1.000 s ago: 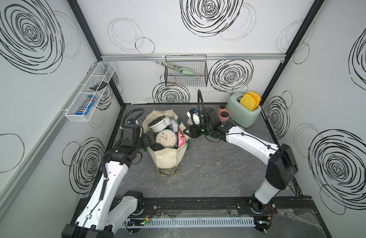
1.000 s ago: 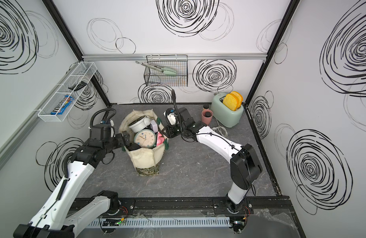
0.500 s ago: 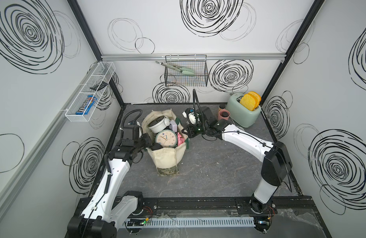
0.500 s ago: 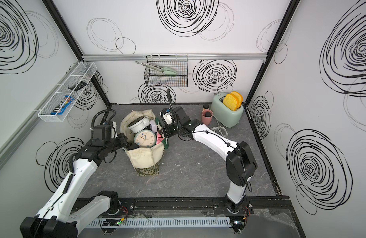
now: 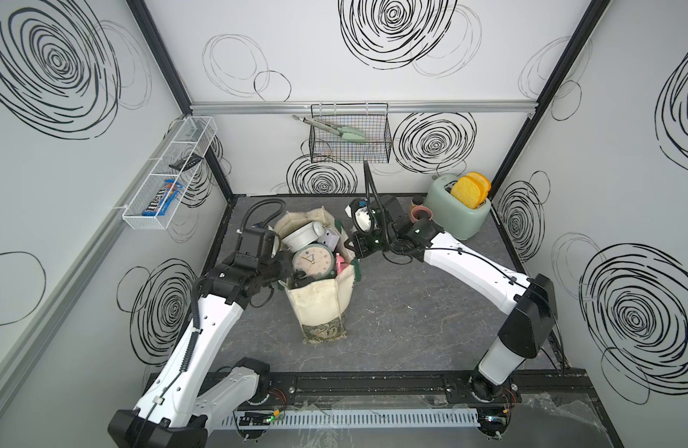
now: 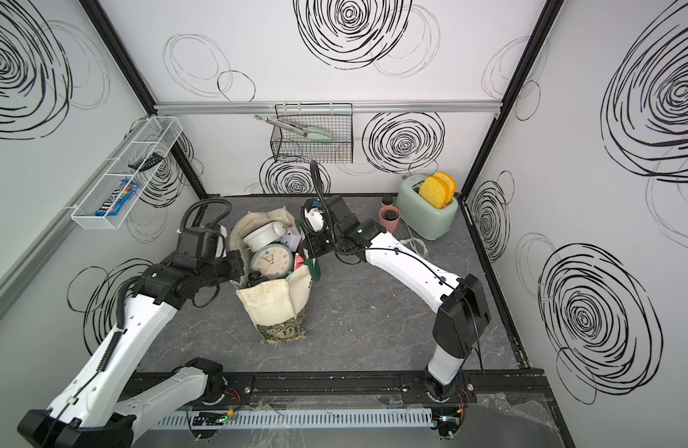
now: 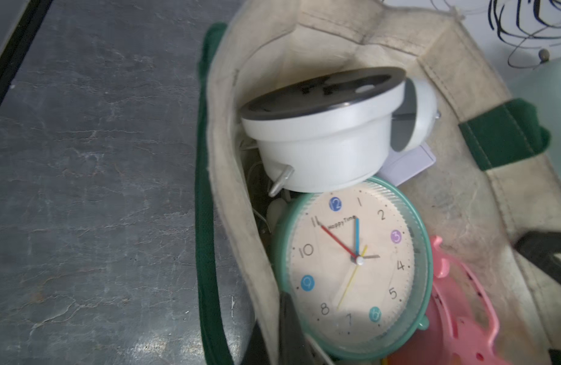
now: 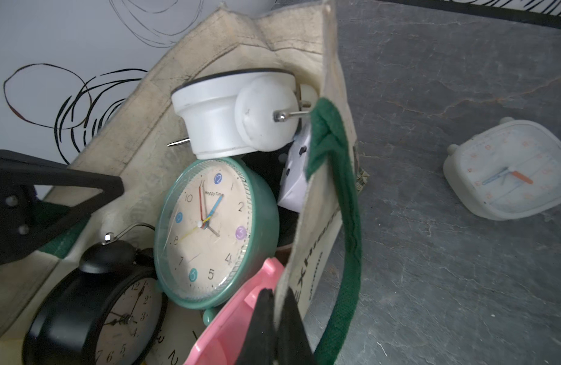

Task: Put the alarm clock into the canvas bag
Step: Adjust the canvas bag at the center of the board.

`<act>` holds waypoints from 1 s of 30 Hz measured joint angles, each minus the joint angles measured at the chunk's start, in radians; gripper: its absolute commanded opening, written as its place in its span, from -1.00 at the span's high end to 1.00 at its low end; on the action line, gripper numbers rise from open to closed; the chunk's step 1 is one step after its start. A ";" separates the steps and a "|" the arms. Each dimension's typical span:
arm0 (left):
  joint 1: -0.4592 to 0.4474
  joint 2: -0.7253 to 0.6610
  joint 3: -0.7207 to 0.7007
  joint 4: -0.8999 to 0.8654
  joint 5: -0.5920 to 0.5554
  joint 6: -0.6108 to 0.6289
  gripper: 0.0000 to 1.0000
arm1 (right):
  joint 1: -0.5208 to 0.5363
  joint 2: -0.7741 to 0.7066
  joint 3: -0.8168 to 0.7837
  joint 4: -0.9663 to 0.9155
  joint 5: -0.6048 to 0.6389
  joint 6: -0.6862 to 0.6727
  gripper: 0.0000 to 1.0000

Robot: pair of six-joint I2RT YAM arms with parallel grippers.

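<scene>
Canvas bag (image 5: 319, 302): stands upright on the bench (image 5: 412, 310), mouth open, between the two arms.
Left end effector (image 7: 279, 335): closed, with the bag's cream rim pinched between its fingers on the left-arm side.
Right end effector (image 8: 277, 328): closed on the opposite rim, just beside the dark green handle (image 8: 339, 221).
Change from a second ago: both sets of jaws stood apart then, the left ones wide; both are now clamped on canvas. The arms have shifted a few centimetres.
Bag contents: teal alarm clock (image 7: 355, 262) on top, face up; white twin-bell alarm clock (image 7: 323, 132) tipped against its upper edge; black twin-bell alarm clock (image 8: 92, 309) and a pink plastic piece (image 8: 234, 316) alongside.
White square alarm clock (image 8: 506, 170): lies on the bench outside the bag, apart from it, untouched. In both top views it appears to sit behind the right arm's cable, though the view there is cluttered.
</scene>
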 measured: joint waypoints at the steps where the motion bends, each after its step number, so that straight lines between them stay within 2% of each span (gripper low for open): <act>1: 0.024 -0.013 -0.007 0.001 0.005 0.000 1.00 | -0.003 -0.005 -0.017 0.006 -0.001 0.003 1.00; 4: 0.056 -0.031 -0.029 0.023 0.032 0.001 1.00 | -0.004 -0.015 -0.068 0.051 -0.004 0.008 1.00; 8: 0.058 -0.035 -0.089 0.066 0.057 0.000 1.00 | 0.005 -0.029 -0.107 0.100 -0.010 0.027 1.00; 13: 0.062 -0.087 -0.198 0.156 0.057 -0.003 0.96 | 0.035 -0.091 -0.229 0.214 0.005 0.060 0.96; 15: 0.063 -0.106 -0.218 0.174 0.058 -0.006 0.70 | 0.035 -0.106 -0.260 0.246 0.008 0.072 0.75; 17: 0.066 -0.113 -0.222 0.190 0.059 -0.010 0.53 | 0.031 -0.109 -0.267 0.269 0.007 0.076 0.52; 19: 0.072 -0.120 -0.221 0.219 0.057 -0.013 0.30 | 0.025 -0.116 -0.266 0.304 0.010 0.074 0.17; 21: 0.074 -0.126 -0.219 0.240 0.056 -0.014 0.01 | 0.019 -0.132 -0.262 0.324 0.014 0.067 -0.06; 22: 0.074 -0.127 -0.217 0.248 0.057 -0.014 -0.10 | 0.016 -0.139 -0.259 0.329 0.019 0.064 -0.27; 23: 0.075 -0.127 -0.215 0.254 0.059 -0.012 -0.25 | 0.013 -0.143 -0.251 0.328 0.021 0.058 -0.53; 25: 0.079 -0.124 -0.206 0.257 0.059 -0.008 -0.57 | 0.008 -0.148 -0.230 0.325 0.041 0.045 -0.84; 26: 0.081 -0.121 -0.196 0.256 0.060 -0.007 -0.88 | 0.004 -0.151 -0.217 0.321 0.055 0.035 -0.99; 30: 0.084 -0.115 -0.140 0.256 0.055 0.001 -0.92 | -0.040 -0.166 -0.179 0.306 0.105 0.026 -0.95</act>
